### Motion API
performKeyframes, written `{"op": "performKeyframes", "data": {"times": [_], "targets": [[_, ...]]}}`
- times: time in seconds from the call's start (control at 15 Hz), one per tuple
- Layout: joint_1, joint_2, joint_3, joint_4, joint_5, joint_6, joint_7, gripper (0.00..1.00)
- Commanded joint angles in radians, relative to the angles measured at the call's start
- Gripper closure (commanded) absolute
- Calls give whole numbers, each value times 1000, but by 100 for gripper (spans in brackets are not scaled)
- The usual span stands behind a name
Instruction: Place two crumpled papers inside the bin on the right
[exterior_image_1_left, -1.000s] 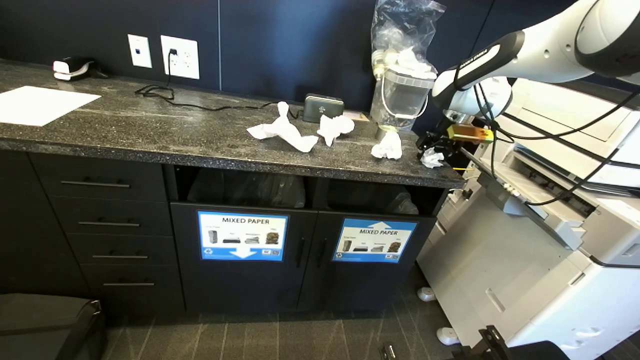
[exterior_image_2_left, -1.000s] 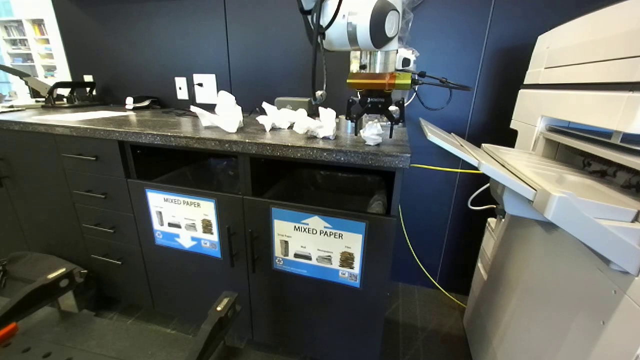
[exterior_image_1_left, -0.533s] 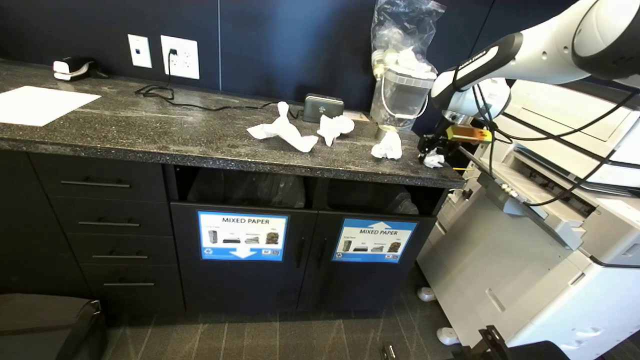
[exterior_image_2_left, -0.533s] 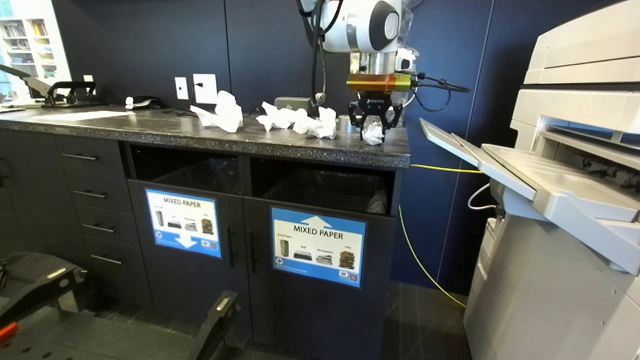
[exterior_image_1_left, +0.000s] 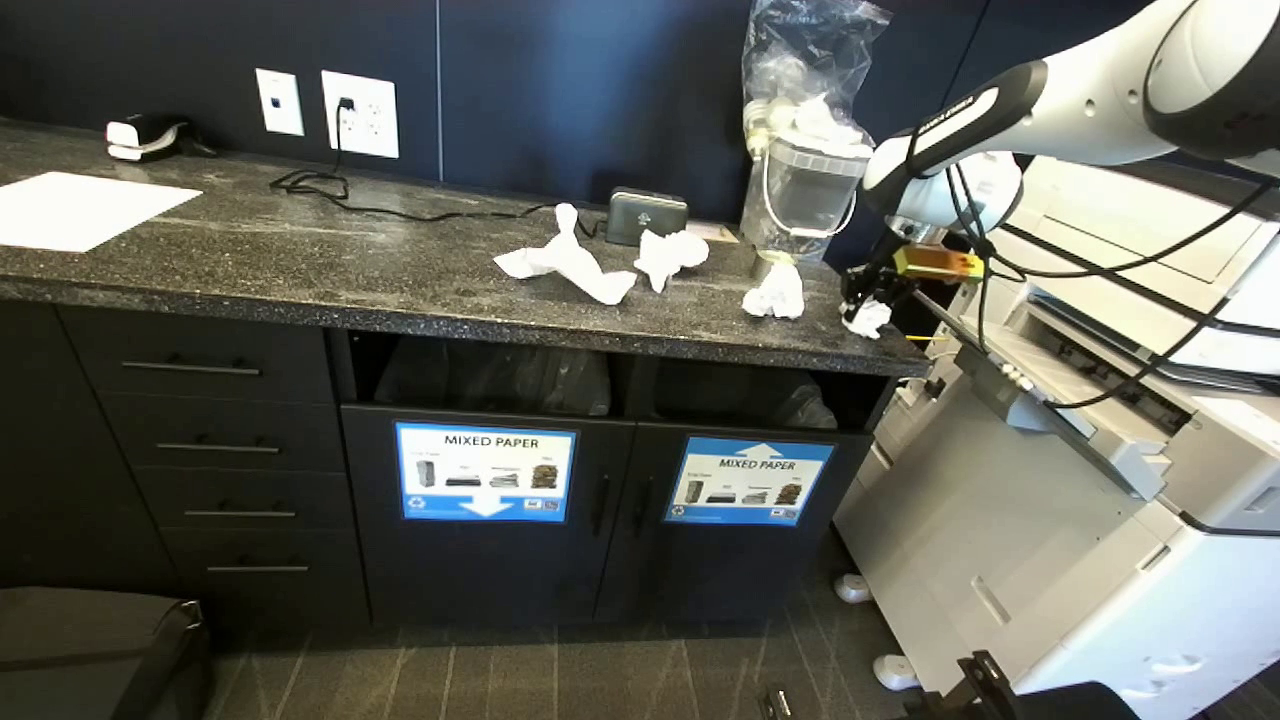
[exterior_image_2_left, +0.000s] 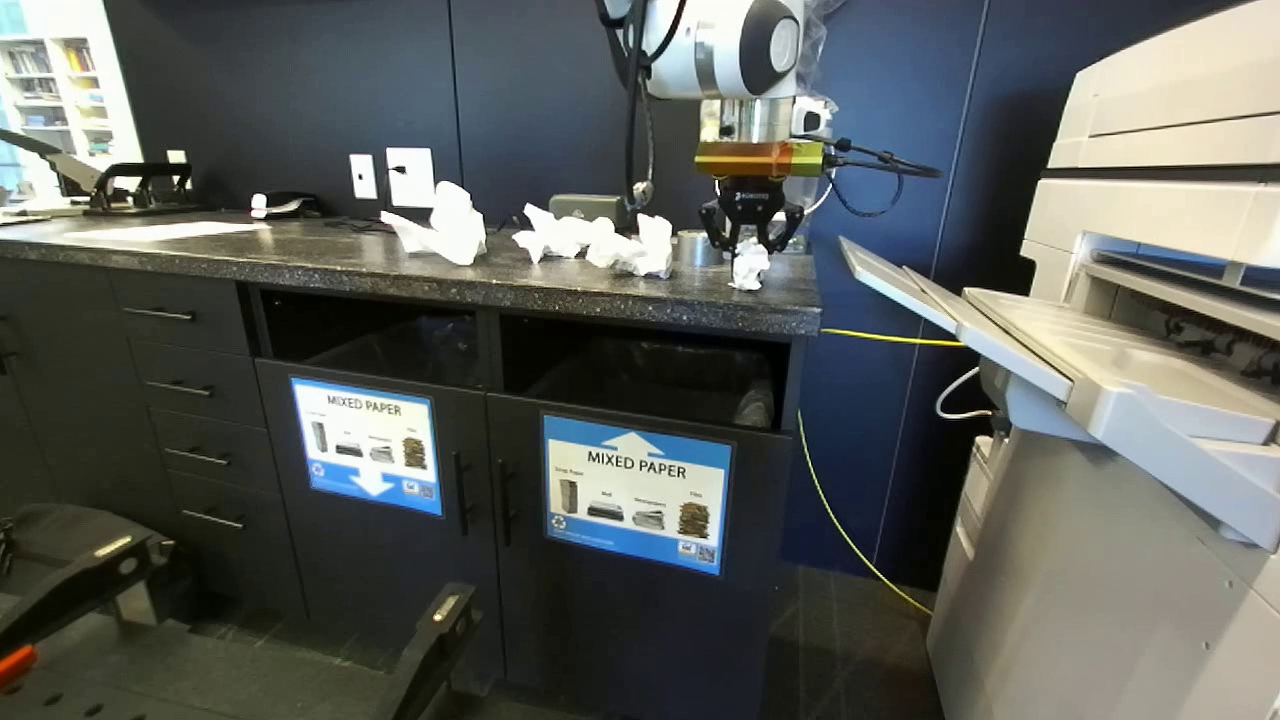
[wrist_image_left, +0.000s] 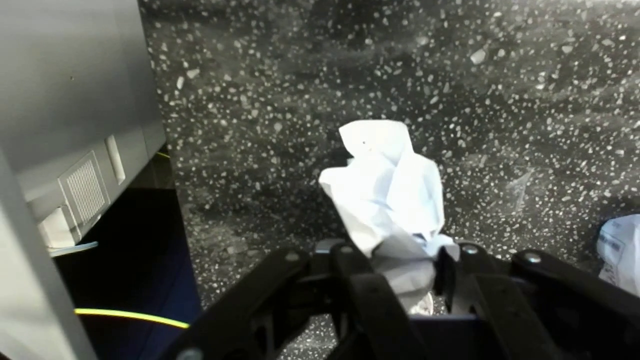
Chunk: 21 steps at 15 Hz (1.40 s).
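Observation:
Near the counter's right end, my gripper (exterior_image_2_left: 748, 262) is shut on a white crumpled paper (exterior_image_2_left: 750, 268), with the paper pinched between its fingers. In the wrist view the same crumpled paper (wrist_image_left: 387, 185) sticks out ahead of the jaws, its rear part squeezed between them. It is low over the counter; whether it still touches is hard to tell. Three more crumpled papers, a large one (exterior_image_1_left: 565, 262), a middle one (exterior_image_1_left: 670, 256) and a small one (exterior_image_1_left: 775, 292), lie to the left. The right bin (exterior_image_2_left: 665, 370), lined in black plastic, sits in the cabinet opening below the counter.
A left bin (exterior_image_1_left: 490, 375) occupies the neighbouring opening. A clear bucket (exterior_image_1_left: 812, 190) and a small dark box (exterior_image_1_left: 648, 215) stand at the back wall, with a metal can (exterior_image_2_left: 698, 248) near the papers. The printer (exterior_image_2_left: 1150, 420) rises beyond the counter's right edge.
The fingers have come together from wide apart and squeezed the rightmost crumpled paper narrower. The gripper dipped slightly, then rose a little. The other papers have not moved.

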<state>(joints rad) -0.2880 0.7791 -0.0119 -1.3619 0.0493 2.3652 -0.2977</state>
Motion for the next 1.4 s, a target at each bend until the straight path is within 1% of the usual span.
{"op": "performKeyframes", "data": {"times": [0.0, 0.27, 0.4, 0.6, 0.73, 1.07, 1.2, 1.33], "targets": [[9, -24, -12, -9, -8, -57, 8, 89], [36, -115, -44, -124, -38, -88, 45, 89], [56, -179, -64, -209, -61, -111, 78, 90], [87, -297, -81, -368, -99, -139, 107, 89], [88, -380, -63, -472, -93, -146, 74, 90], [99, -592, -47, -743, -56, -123, 24, 89], [101, -672, -41, -853, -30, -102, -20, 89], [103, -738, -38, -966, 11, -54, -88, 89]]}}
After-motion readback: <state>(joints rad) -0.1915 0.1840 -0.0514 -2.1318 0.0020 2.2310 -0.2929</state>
